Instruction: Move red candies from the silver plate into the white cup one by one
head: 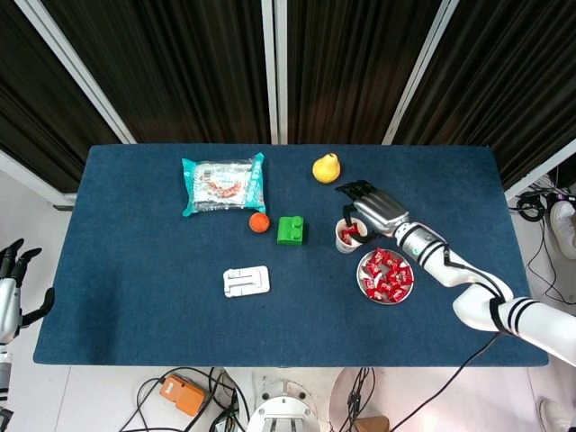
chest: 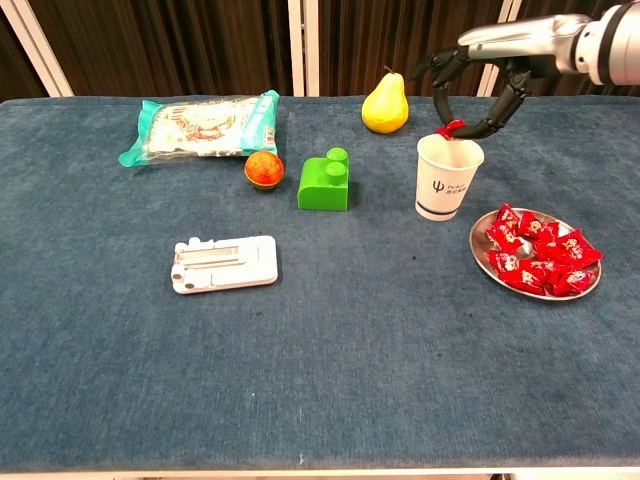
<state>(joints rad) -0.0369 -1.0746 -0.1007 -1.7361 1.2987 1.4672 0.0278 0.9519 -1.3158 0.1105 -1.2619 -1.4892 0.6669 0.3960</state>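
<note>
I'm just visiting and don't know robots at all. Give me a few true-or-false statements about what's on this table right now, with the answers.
1. The right hand pinches a red candy just above the cup. True.
2. The silver plate is empty. False: many red candies still lie on it.
3. The pear lies on the plate. False: it stands on the table behind the cup, toward the far edge.
4. The green block sits between the orange ball and the cup. True.
5. The left hand is helping at the cup. False: it hangs off the table's left edge, holding nothing.
</note>
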